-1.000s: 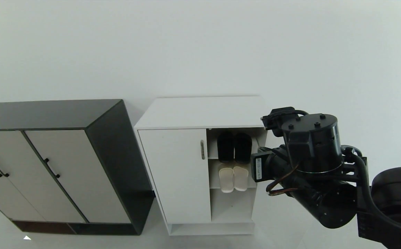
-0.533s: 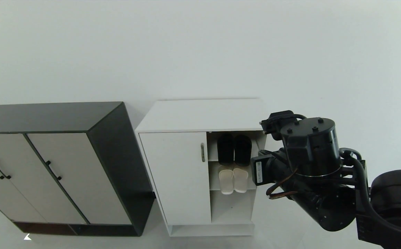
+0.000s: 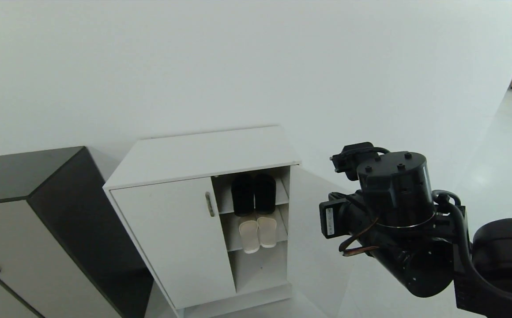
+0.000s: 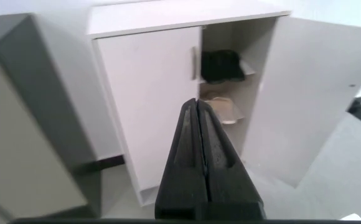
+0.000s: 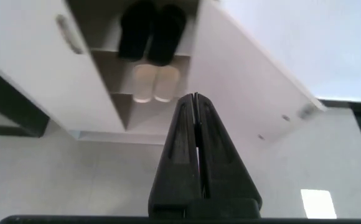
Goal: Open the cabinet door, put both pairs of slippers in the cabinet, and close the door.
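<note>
Furthest left stands a dark cabinet [image 3: 75,221], which has no part in the task. Beside it is the white cabinet [image 3: 203,152], with its left door [image 3: 174,247] shut and its right compartment exposed. Black slippers [image 3: 254,193] lie on the upper shelf [image 3: 282,196] and pale slippers [image 3: 258,232] on the shelf below [image 3: 281,232], each pair with its long axis running front to back. Stowing is judged complete, with closing not yet done.

Right door [image 5: 255,87] stands swung wide from the cabinet's right side, its long axis upright and its free edge out toward the robot. Left gripper [image 4: 197,102] faces the shut left door, fingers pressed together and holding nothing. Right gripper [image 5: 196,96] is likewise pinched together and empty, aimed near the foot of the opening with the open panel just beside it. Right arm [image 3: 393,212] is judged nearer that door, and the closing swing would run leftward.
</note>
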{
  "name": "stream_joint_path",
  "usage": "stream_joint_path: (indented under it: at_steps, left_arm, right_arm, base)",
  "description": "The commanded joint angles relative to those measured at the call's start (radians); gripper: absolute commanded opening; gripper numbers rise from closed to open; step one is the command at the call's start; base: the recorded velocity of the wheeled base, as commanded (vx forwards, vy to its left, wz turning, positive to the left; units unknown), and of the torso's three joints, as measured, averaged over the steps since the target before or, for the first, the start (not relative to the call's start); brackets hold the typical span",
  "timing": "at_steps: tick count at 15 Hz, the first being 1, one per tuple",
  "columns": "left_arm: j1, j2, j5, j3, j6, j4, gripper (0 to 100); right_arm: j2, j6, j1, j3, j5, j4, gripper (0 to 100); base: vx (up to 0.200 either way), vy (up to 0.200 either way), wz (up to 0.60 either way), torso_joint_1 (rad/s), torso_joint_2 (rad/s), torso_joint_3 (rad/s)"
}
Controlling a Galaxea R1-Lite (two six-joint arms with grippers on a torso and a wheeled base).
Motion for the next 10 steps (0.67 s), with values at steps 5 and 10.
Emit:
stream_joint_path:
  at_steps: [5,10]
  left_arm:
    - [0.0,0.0,0.0,0.0,0.0,-0.001,0]
    - [0.0,0.0,0.0,0.0,0.0,0.0,0]
  right_arm:
    - [0.014,-0.027,-0.086,-0.006,0.004,-0.001,0]
    - [0.052,-0.023,-0.171,-0.04,0.073,-0.001,0]
  base:
    - [0.0,0.0,0.0,0.0,0.0,0.0]
    - [-0.12,0.0,0.0,0.004,0.0,0.0]
